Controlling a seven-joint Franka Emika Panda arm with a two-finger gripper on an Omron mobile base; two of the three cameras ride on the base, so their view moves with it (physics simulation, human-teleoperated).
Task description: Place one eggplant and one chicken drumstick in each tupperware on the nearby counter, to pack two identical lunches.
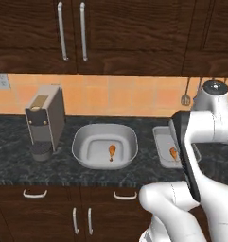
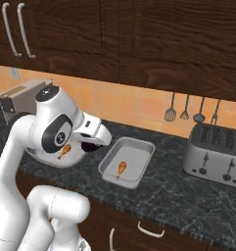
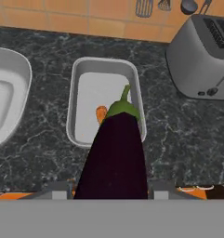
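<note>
1. two pale grey plastic containers sit on the dark speckled stone counter point(image 1: 11, 156): a deep rounded-square tub point(image 1: 104, 145) at the centre of the left base view, and a shallow rectangular tray point(image 3: 105, 104) at the upper middle of the hand view.
2. each holds one chicken drumstick, small, orange-brown and club-shaped: one point(image 1: 112, 151) on the tub floor, one point(image 2: 121, 168) in the tray.
3. one eggplant point(image 3: 114, 158), glossy dark purple with a green cap and curved stem, rises from the bottom centre of the hand view, above the tray's near edge.
4. the gripper point(image 3: 111, 188) is clamped on the eggplant; its finger tips show as small grey blocks on either side of the fruit's base.
5. in the hand view the eggplant hides most of the tray's drumstick, leaving an orange sliver; the tub is cut off at the left edge.
6. a brushed silver toaster point(image 3: 201, 58) is cropped at the upper right of the hand view, with dark hanging utensils point(image 3: 146, 7) cut off at the top.
7. in the left base view the white arm covers the tray's right side.
</note>
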